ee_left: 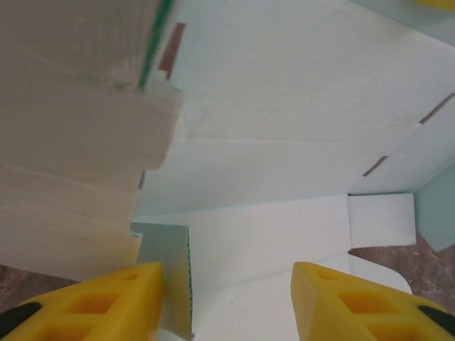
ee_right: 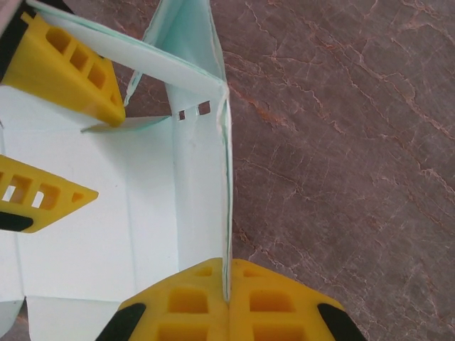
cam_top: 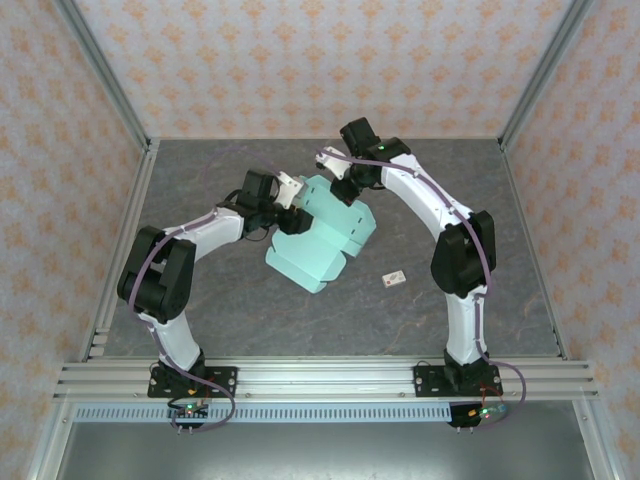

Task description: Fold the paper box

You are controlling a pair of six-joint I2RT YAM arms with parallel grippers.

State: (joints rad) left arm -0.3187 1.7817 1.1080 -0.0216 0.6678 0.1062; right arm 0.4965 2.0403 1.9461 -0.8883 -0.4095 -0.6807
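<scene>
The paper box (cam_top: 318,238) is a pale mint-green die-cut sheet, partly folded, lying mid-table between both arms. My right gripper (ee_right: 227,285) is shut on the top edge of an upright side wall of the paper box (ee_right: 85,241). My left gripper (ee_left: 227,305) reaches in from the left over the box's inner panels (ee_left: 298,106). Its jaws stand apart, and a raised flap (ee_left: 167,277) sits just inside the left finger (ee_left: 92,305), touched on one side only. The right wrist view also catches the left gripper (ee_right: 106,155) spread over the box floor.
A tiny white tag with a red mark (cam_top: 395,279) lies on the grey stone-patterned table (cam_top: 250,310), right of the box. Metal frame rails (cam_top: 120,240) and patterned walls enclose the table. A blurred pale panel (ee_left: 71,142) sits close to the left wrist camera.
</scene>
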